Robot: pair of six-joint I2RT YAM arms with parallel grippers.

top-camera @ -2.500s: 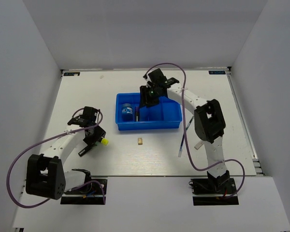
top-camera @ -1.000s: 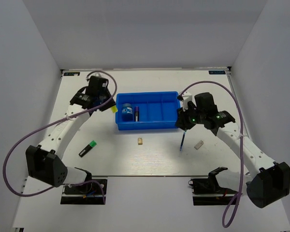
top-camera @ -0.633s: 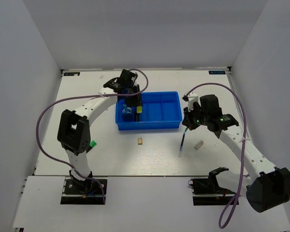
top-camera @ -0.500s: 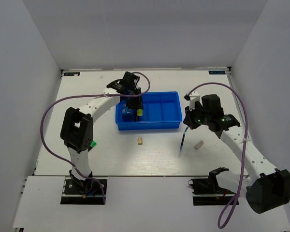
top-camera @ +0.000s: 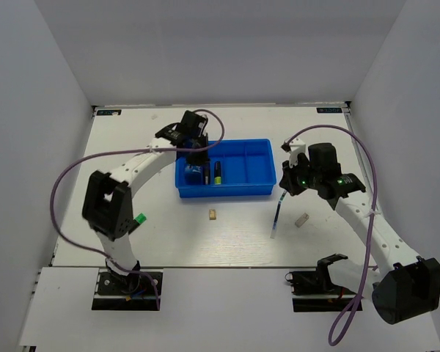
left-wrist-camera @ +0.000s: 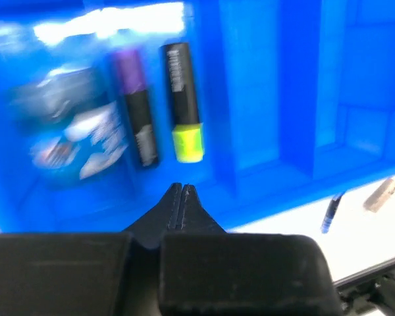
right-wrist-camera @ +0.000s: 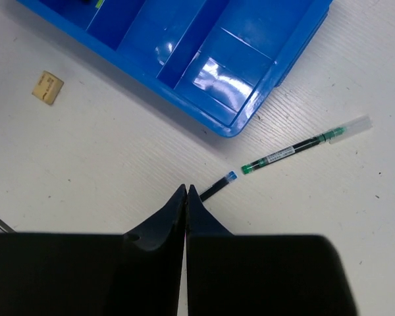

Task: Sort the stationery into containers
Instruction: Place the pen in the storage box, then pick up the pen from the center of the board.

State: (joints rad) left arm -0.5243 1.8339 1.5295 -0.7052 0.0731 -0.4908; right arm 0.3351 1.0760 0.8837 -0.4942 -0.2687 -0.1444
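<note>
The blue tray [top-camera: 224, 193] sits mid-table. In its left end lies the blue roll [top-camera: 193, 173]. Next to it lie a purple-capped marker [left-wrist-camera: 137, 125] and a yellow-capped marker [top-camera: 218, 174] [left-wrist-camera: 182, 99]. My left gripper [top-camera: 199, 157] [left-wrist-camera: 182, 188] hovers over them, shut and empty. My right gripper [top-camera: 285, 185] [right-wrist-camera: 186, 190] is shut just right of the tray. The blue-tipped pen [right-wrist-camera: 218, 186] [top-camera: 277, 214] runs out from under its fingertips, with nothing visible between the jaws. On the table lie the tan block [top-camera: 213, 214] [right-wrist-camera: 47, 87] and the pale grey block [top-camera: 302, 218].
A green-capped marker [top-camera: 140, 218] lies at the left, partly behind the left arm's elbow. A green-tipped pen with a clear cap [right-wrist-camera: 303, 145] lies beyond the blue-tipped one. The tray's two right compartments [right-wrist-camera: 237, 79] hold nothing. White walls enclose the table.
The left arm carried the yellow-capped marker from the left into the tray, let it go and shut its jaws. The right gripper closed fully above the pen, having risen and moved from over the tray to its right side.
</note>
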